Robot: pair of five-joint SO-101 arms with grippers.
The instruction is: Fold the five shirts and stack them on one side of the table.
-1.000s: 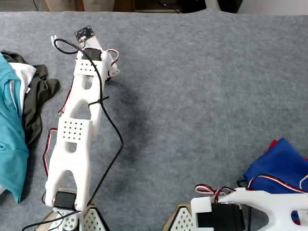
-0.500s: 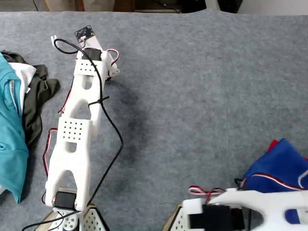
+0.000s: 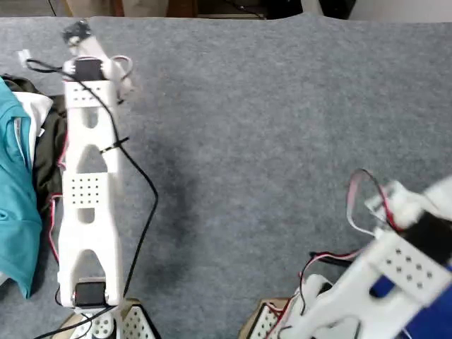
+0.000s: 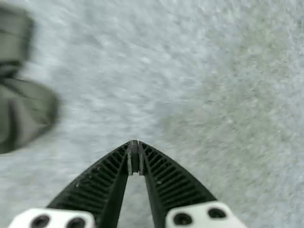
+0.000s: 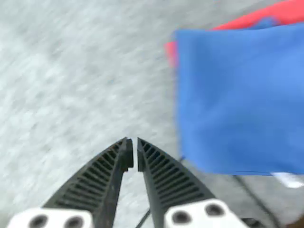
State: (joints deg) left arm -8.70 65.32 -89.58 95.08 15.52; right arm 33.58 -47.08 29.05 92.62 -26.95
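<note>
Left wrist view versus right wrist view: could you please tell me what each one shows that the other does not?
Left wrist view: the left gripper, shut and empty, with a dark olive shirt nearby. Right wrist view: the right gripper, shut and empty, near a blue shirt lying over a red shirt. Shared: the grey table covering.

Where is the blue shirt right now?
In the high view, the blue shirt lies at the near right corner, partly under the right arm, atop a red shirt.

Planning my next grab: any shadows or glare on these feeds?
High view: soft shadow on the grey felt table beside the white left arm, no glare. Left wrist view: no glare around the shut black pincer. Right wrist view: blue cloth shirt evenly lit.
</note>
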